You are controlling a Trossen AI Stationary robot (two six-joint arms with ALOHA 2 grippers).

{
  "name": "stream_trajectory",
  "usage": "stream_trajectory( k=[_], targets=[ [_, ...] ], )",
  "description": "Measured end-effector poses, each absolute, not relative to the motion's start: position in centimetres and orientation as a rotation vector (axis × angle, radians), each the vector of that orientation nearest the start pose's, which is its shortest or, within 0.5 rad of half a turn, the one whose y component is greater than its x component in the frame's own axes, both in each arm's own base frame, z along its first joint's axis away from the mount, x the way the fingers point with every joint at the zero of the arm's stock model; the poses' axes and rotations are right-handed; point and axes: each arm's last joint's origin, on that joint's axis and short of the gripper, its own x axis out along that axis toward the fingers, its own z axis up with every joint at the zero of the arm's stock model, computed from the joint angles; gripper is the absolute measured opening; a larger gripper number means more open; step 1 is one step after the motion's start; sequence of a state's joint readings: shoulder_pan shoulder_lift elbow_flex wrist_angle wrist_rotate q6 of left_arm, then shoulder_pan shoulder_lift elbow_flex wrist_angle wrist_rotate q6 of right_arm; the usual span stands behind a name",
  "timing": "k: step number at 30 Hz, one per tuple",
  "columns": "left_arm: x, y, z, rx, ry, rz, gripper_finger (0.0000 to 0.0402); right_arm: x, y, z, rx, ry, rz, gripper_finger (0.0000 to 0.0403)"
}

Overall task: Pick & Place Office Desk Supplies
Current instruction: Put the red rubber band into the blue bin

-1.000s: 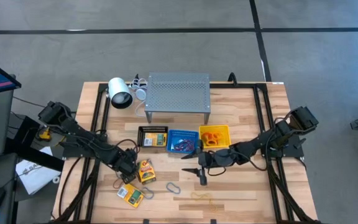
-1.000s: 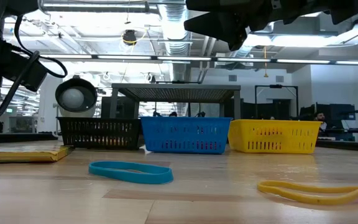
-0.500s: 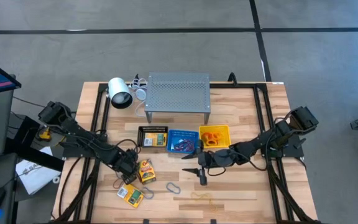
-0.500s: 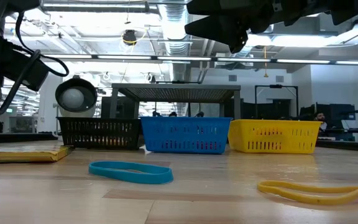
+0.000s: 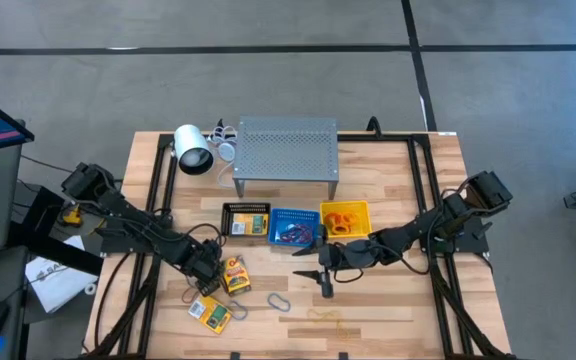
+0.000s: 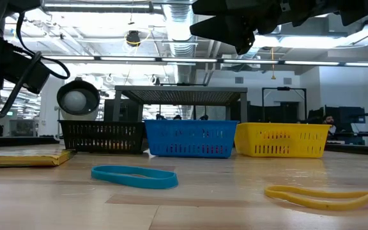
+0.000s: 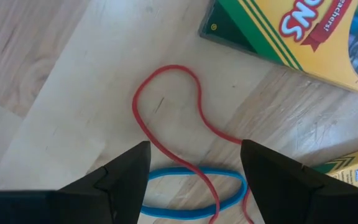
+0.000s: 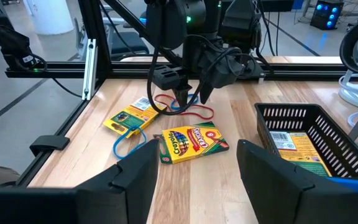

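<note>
- Because the loose supplies lie at the front-left of the table, the left gripper hangs low there, fingers spread wide and empty, directly over the red band and the blue band, which cross each other, probably to pinch one.
- Two crayon packs lie just beside the bands; three baskets wait behind.
- The right gripper waits mid-table, fingers wide, empty.
</note>
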State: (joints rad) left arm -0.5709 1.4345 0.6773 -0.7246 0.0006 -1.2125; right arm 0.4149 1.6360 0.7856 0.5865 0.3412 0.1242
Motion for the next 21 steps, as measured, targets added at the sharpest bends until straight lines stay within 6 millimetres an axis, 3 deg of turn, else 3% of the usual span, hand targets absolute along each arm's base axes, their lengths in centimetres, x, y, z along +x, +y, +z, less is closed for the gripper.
stream_trajectory(
  k=[21],
  targets=[
    [17.53,-11.91,14.40,-0.589,1.447,0.479,0.0246,31.10,12.64,19.71,0.024,0.255,0.058,0.0211]
  ],
)
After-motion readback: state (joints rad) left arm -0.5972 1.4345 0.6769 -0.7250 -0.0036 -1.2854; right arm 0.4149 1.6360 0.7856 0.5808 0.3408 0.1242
